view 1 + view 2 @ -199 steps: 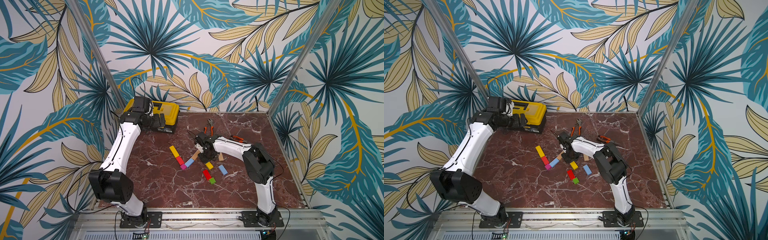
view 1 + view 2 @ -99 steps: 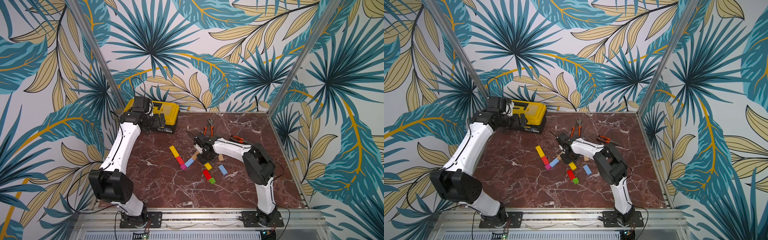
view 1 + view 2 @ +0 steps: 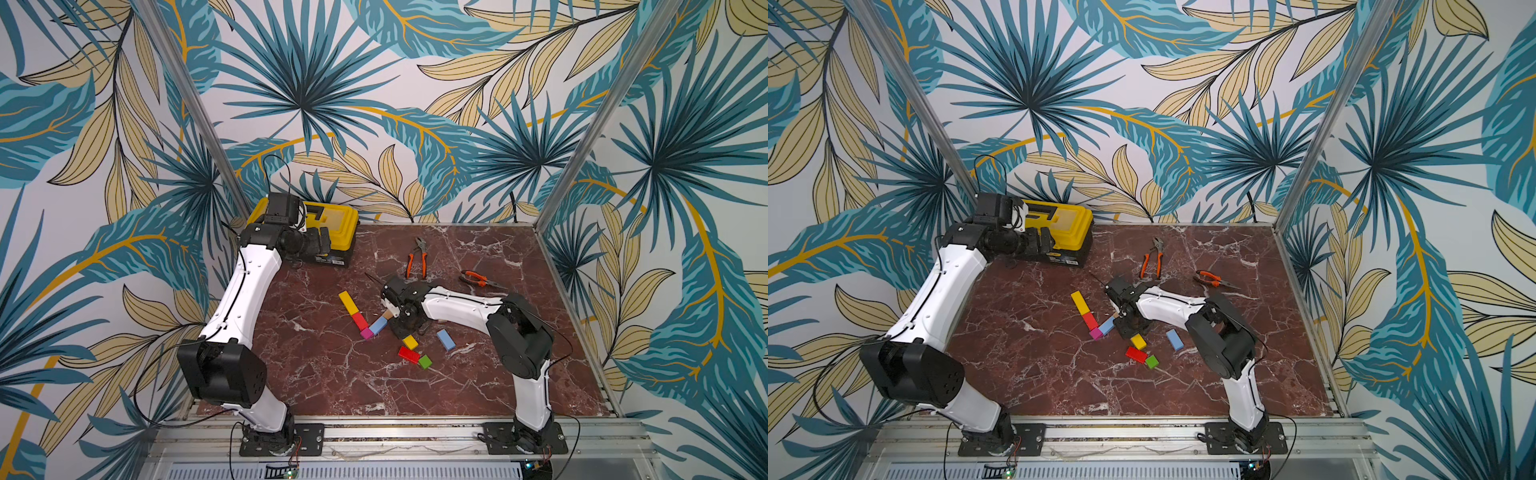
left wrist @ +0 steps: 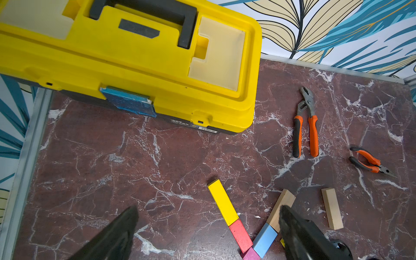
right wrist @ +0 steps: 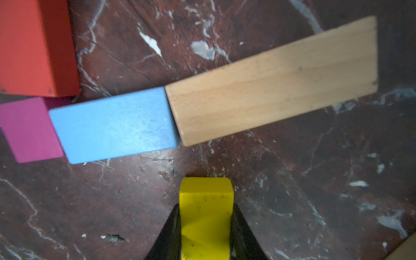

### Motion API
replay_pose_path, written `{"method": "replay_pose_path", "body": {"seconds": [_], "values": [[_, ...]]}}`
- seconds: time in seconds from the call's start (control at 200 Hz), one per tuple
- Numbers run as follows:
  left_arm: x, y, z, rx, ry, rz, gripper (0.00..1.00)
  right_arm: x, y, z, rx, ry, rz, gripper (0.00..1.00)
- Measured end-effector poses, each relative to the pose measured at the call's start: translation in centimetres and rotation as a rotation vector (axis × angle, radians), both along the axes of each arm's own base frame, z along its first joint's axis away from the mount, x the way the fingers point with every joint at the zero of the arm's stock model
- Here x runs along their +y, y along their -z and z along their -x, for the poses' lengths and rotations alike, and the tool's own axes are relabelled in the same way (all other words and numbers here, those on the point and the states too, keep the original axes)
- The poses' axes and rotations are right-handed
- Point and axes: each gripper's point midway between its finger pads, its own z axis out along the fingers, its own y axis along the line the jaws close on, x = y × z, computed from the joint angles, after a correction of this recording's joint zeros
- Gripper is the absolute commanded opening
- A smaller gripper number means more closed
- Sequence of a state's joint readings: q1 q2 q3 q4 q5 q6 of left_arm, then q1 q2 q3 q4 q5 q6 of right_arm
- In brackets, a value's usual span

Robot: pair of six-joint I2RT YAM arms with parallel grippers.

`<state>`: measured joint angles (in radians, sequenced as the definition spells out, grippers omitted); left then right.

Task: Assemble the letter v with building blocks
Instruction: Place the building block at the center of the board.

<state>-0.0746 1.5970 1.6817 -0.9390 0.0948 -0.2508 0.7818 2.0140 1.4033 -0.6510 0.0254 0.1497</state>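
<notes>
the left gripper point(image 4: 209, 207) hangs wide open by the yellow toolbox point(image 3: 332, 218), whose front sticker point(image 4: 208, 130) is too small to read, well apart from the letter v point(image 3: 360, 321). the v lies flat on the table point(image 3: 316, 374): yellow bar point(image 3: 348, 302), red block point(image 3: 359, 320), pink cube point(image 3: 365, 333), blue block point(image 3: 378, 326), wood bar point(image 5: 274, 78). just beside the blue-and-wood arm, not touching it, the right gripper point(image 5: 206, 207) is clamped on a short yellow block point(image 5: 206, 191).
</notes>
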Motion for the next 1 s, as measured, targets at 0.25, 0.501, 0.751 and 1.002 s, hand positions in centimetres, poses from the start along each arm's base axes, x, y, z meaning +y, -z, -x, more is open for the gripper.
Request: {"method": "replay_pose_path", "body": {"seconds": [0.25, 0.501, 0.751, 1.002], "values": [[0.0, 0.0, 0.0, 0.0, 0.0, 0.0, 0.99, -1.4, 0.0, -0.3, 0.011, -0.015, 0.036, 0.2], [0.0, 0.0, 0.0, 0.0, 0.0, 0.0, 0.99, -2.5, -0.1, -1.3, 0.012, -0.024, 0.071, 0.34], [0.0, 0.0, 0.0, 0.0, 0.0, 0.0, 0.99, -2.5, -0.1, -1.3, 0.012, -0.038, 0.08, 0.62], [0.0, 0.0, 0.0, 0.0, 0.0, 0.0, 0.99, -2.5, -2.6, -1.6, -0.04, -0.035, 0.054, 0.65]]}}
